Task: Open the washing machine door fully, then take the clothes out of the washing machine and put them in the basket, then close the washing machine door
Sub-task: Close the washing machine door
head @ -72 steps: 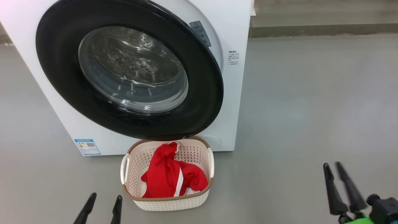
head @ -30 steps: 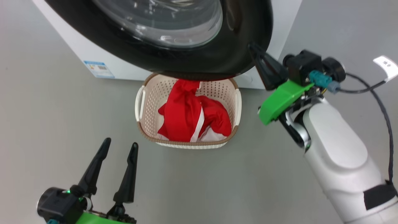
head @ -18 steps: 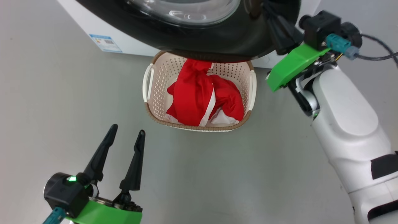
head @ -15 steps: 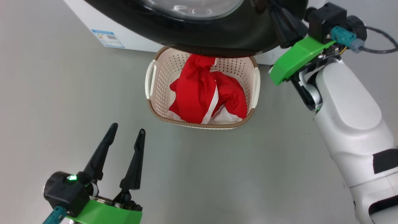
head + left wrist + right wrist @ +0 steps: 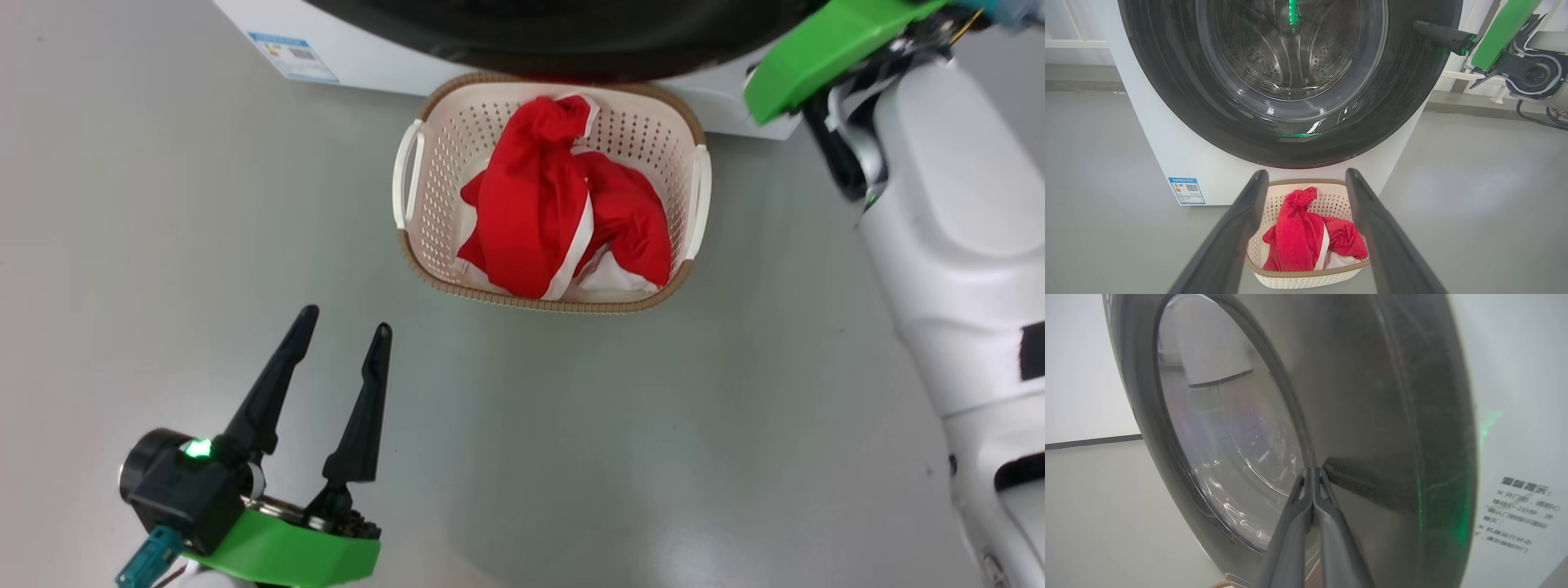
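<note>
Head view, nearest me: my left gripper (image 5: 345, 320) hovers over bare floor (image 5: 653, 457) with its fingers spread apart, holding nothing and well clear of the work. Just beyond it sits the basket (image 5: 555, 306), and the clothes (image 5: 539, 212) lie bunched inside it, red with white stripes, so I judge the unloading finished.

Behind the basket, close to its far rim, stands the washing machine (image 5: 1180, 163) with a blue label (image 5: 1186, 190) low on its white front. The washing machine door (image 5: 1216, 122) looks swung in against the front, and I see only steel drum through its glass. I cannot tell whether it has latched.

My right gripper (image 5: 1312, 470) has its fingers pressed together, empty, with the tips on or just off the door's glossy black rim near the outer edge. I take this as the last step, pushing the door closed. The next move calls for a firm, square push toward the machine until the latch catches, since narrow tips could skid on that slick rim.

The floor is smooth, matte grey and level. Farther back runs a pale wall (image 5: 1081, 20).
</note>
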Motion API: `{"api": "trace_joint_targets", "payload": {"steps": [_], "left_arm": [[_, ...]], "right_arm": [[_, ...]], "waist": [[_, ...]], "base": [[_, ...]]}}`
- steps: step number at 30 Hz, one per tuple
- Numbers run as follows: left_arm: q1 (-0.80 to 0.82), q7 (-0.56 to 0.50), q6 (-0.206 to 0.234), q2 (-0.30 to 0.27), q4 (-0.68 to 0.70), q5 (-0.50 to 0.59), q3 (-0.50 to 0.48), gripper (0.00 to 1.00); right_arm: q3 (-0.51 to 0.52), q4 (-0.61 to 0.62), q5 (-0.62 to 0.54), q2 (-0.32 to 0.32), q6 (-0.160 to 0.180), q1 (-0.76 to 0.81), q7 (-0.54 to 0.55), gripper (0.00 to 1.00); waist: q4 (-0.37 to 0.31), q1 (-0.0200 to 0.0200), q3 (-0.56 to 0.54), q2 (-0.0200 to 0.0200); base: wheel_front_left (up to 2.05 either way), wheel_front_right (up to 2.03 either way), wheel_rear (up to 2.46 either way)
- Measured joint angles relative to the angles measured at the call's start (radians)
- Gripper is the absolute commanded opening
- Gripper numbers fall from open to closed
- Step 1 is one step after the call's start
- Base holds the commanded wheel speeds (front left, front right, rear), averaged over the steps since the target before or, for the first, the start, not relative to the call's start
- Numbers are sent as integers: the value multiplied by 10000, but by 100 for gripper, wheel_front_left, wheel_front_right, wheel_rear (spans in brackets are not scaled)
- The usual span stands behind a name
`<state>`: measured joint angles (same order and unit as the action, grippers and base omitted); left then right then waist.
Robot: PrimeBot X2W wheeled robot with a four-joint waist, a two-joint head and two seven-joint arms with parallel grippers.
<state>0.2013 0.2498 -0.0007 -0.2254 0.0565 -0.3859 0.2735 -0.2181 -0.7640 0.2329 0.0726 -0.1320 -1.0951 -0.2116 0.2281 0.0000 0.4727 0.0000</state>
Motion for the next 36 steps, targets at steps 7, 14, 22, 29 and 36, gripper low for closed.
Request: {"api": "trace_joint_targets", "payload": {"steps": [7,14,22,29,36], "left_arm": [[266,42,0,0,-71,167,100,100],[289,44,-12,33,-188,165,113,100],[289,42,-10,115,-242,150,-173,100],[271,44,19,228,-326,59,-416,100],[220,40,234,307,-600,-33,-479,100]], "right_arm": [[529,-454,-75,211,-88,-975,-151,0],[725,-1080,-178,73,-221,-1306,-316,0],[485,-1419,-115,82,-240,-1375,-353,0],[441,-1072,274,184,-153,-1018,-439,16],[642,-295,314,255,2,215,-439,100]], "waist": [[81,0,416,0],[98,0,563,0],[-26,0,416,0],[-201,0,107,0],[-495,0,-371,0]], "base": [[0,0,0],[0,0,0],[0,0,0],[0,0,0],[0,0,0]]}}
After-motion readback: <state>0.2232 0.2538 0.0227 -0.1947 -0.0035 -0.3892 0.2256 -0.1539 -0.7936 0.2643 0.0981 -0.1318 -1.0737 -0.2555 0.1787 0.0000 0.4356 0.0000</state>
